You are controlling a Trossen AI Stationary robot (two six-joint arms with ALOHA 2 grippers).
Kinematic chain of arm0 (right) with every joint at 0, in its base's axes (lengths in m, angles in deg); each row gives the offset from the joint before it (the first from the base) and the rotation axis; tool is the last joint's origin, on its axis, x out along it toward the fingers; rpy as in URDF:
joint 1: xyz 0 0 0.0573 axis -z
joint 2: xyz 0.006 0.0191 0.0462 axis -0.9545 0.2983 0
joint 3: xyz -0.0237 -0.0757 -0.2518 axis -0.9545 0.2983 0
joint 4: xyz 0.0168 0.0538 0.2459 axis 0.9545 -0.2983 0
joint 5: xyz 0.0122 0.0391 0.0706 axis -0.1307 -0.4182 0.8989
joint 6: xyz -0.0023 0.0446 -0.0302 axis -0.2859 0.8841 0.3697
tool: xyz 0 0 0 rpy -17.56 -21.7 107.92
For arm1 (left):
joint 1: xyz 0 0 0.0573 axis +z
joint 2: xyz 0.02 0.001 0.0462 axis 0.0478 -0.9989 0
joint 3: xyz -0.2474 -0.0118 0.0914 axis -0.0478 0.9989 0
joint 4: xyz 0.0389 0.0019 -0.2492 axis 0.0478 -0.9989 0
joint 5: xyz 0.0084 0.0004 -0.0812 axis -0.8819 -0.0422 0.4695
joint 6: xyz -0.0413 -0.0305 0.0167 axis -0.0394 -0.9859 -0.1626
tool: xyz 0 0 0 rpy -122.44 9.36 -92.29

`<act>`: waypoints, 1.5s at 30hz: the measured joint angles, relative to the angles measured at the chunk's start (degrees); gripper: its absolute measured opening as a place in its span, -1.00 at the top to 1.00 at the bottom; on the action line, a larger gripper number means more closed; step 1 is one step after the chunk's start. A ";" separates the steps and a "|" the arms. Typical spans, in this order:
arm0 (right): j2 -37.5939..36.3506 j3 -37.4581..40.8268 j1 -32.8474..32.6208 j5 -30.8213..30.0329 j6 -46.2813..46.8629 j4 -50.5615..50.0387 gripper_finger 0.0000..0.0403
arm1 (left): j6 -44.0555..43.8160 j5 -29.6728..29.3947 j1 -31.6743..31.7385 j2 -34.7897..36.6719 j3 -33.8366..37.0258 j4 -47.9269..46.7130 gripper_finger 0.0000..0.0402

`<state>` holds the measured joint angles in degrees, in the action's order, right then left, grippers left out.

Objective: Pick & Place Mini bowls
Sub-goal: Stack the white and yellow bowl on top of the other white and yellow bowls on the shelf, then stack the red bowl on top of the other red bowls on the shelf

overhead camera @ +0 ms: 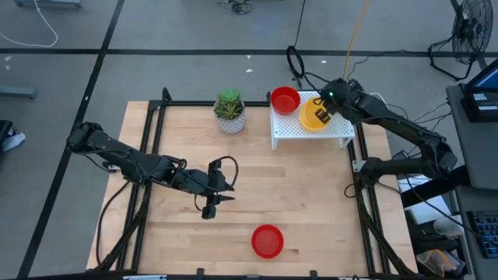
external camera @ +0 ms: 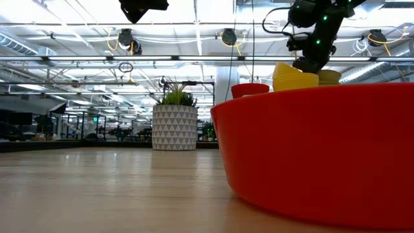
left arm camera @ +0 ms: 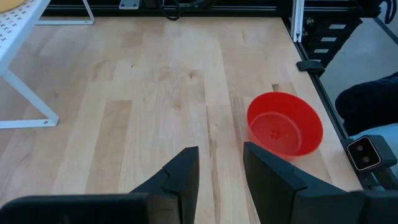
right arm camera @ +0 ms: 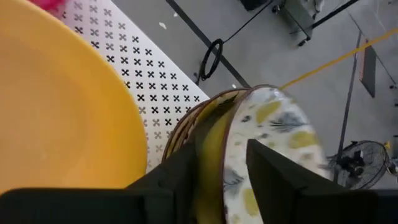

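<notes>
High view — right gripper (overhead camera: 325, 110) over yellow bowl (overhead camera: 310, 117) on rack (overhead camera: 289, 127).

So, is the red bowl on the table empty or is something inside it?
Empty. The left wrist view looks into the red bowl and shows only its bare red inside.

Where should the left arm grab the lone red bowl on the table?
Probably by the rim: the red bowl sits upright, open side up, clear of other things. Bring the left gripper straight down, one finger inside the wall and one outside.
</notes>
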<state>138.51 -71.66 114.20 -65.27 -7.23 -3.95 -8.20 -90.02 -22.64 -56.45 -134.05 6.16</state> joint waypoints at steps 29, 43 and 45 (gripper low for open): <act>-14.50 20.98 -34.65 51.79 31.75 32.94 0.46 | -2.35 0.52 -0.11 0.00 1.12 0.43 0.37; -1.89 31.80 -61.67 30.87 23.00 60.67 0.46 | -6.01 2.12 -0.11 0.00 2.03 0.79 0.37; -0.48 30.56 -63.85 29.12 20.89 60.77 0.46 | -6.11 2.14 -0.11 -0.15 2.03 1.19 0.37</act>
<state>138.03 -41.10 50.35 -36.15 13.67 56.82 -14.31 -87.88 -22.75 -56.60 -132.02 7.35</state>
